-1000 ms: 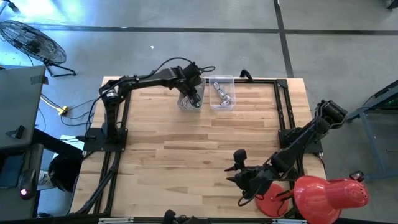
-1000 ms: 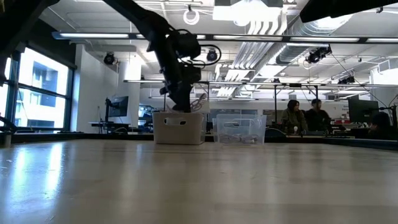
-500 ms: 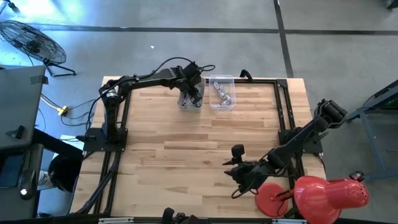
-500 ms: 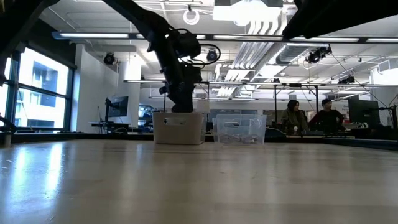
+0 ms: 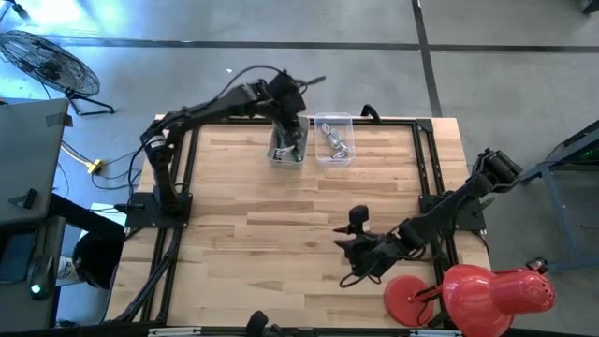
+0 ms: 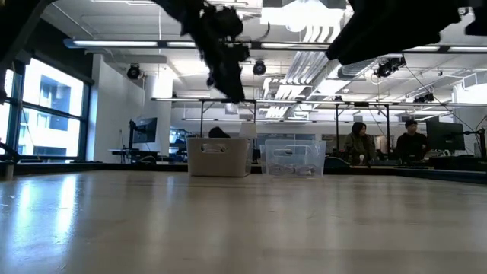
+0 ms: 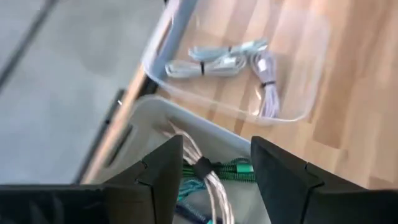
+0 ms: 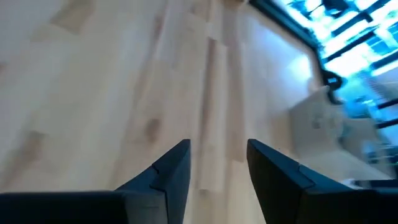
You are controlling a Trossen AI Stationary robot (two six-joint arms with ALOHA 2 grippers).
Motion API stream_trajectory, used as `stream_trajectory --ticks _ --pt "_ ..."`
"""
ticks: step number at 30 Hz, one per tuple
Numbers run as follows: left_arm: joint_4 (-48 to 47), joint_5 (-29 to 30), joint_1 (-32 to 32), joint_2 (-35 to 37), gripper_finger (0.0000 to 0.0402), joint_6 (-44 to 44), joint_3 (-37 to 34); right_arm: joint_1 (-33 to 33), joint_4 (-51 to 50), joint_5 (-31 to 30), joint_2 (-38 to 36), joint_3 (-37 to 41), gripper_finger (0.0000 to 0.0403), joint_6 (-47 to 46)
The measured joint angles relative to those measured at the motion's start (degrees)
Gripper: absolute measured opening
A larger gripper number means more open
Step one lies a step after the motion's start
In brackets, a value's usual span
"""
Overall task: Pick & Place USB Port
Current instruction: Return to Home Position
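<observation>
Spanning most of the high view, the pale wooden-plank tabletop (image 5: 281, 234) carries two dark arms and two small bins. The left arm reaches across to the far edge, and the left gripper (image 5: 289, 139) hangs directly above the gray plastic bin (image 5: 279, 159). In the low view this gripper (image 6: 228, 76) sits well clear of the bin's rim. Its fingers (image 7: 163, 171) are spread apart with nothing pinched between them.

The right arm stretches low over the near part of the tabletop. The right gripper (image 5: 346, 249) is well apart from both bins, which stand far ahead of it. Its fingers (image 8: 169, 171) are also spread and empty, with only bare planks beneath them.

The transparent plastic bin (image 5: 318, 160) stands just beside the gray one, on the side of the left gripper nearer the right arm. It holds coiled white charger cables (image 7: 230, 55), lying ahead of and below the left gripper. Straight under that gripper, inside the gray bin (image 7: 149, 111), lies a bundle of green, pale and blue charger cables (image 7: 216, 191). Far beyond the left gripper, people (image 6: 361, 141) sit at desks in the room.
</observation>
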State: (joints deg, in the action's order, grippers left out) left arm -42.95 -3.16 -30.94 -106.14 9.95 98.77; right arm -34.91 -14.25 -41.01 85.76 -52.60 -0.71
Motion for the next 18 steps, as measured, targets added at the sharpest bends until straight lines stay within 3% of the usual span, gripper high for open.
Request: stream_trajectory --ticks 4,7,10,14,18 --pt "-8.4 3.0 1.8 3.1 0.0185 5.4 8.6 1.3 0.4 -5.3 -0.5 0.0 0.0149 4.1" --pt "-15.8 8.9 4.3 5.4 0.0168 11.0 15.6 2.7 1.5 -6.9 -2.6 0.0 0.0143 8.2" --pt "-23.5 14.8 7.7 7.3 0.0123 16.1 21.8 3.7 2.5 -7.7 -5.6 -0.8 0.011 11.6" --pt "-30.7 20.5 12.3 9.7 0.0026 18.6 27.4 3.8 2.6 -10.4 -10.9 -3.4 0.0022 16.0" --pt "-32.7 25.6 16.4 12.9 0.0012 18.9 28.5 3.6 2.6 -11.8 -16.0 -6.2 0.0015 17.7"
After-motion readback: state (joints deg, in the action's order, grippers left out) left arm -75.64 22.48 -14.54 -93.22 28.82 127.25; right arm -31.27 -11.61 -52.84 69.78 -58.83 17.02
